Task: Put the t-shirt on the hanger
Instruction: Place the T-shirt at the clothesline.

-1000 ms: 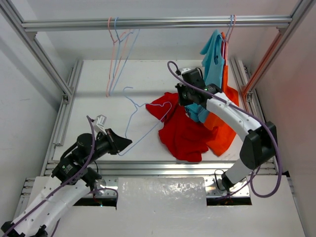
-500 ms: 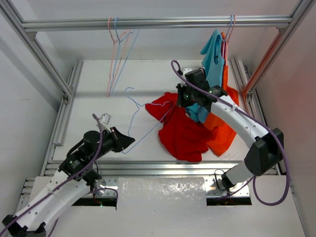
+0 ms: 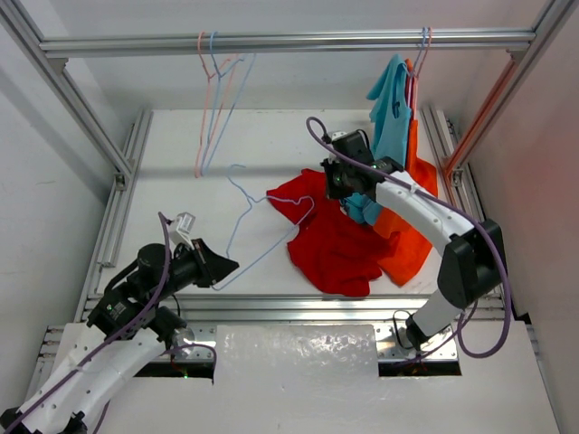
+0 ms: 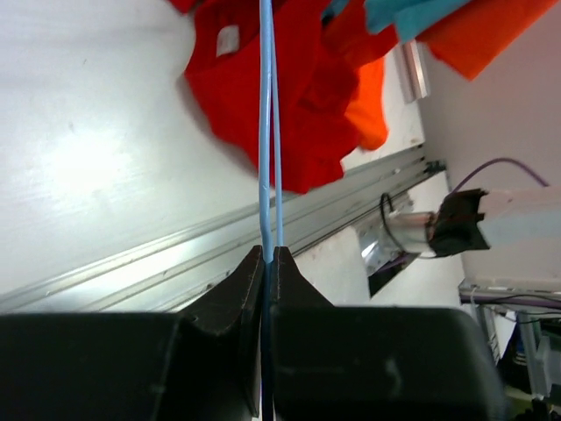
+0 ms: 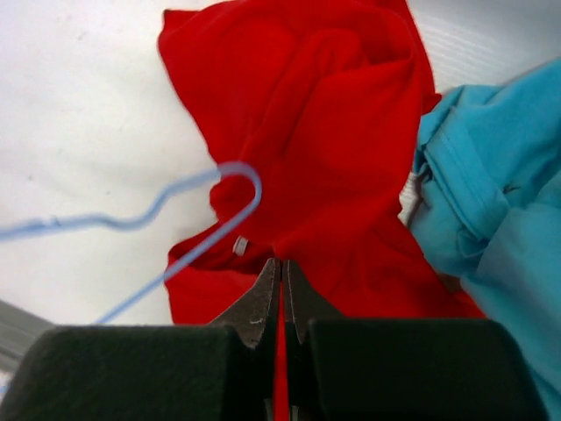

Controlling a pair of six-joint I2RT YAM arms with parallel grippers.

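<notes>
The red t-shirt (image 3: pixel 336 242) lies crumpled on the white table right of centre. The light-blue wire hanger (image 3: pixel 265 251) is held slanted above the table, its far end over the shirt's near-left edge. My left gripper (image 3: pixel 226 268) is shut on the hanger's near corner; the left wrist view shows the wire (image 4: pixel 266 132) running from the jaws (image 4: pixel 269 254) to the t-shirt (image 4: pixel 263 79). My right gripper (image 3: pixel 336 187) is shut on a fold of the t-shirt (image 5: pixel 324 132) at its far edge. The right wrist view shows cloth pinched between the fingertips (image 5: pixel 282 263) and the hanger's rounded end (image 5: pixel 247 180) over the collar.
A light blue shirt (image 3: pixel 391 108) and an orange shirt (image 3: pixel 412 231) hang at the right, draping onto the table beside the red one. Spare pink and blue hangers (image 3: pixel 213 99) hang from the top rail at the left. Aluminium rails (image 3: pixel 298 306) border the table.
My left gripper swung slightly right and back, shifting the hanger's far end a little over the shirt. My right gripper sank a bit, still holding red cloth.
</notes>
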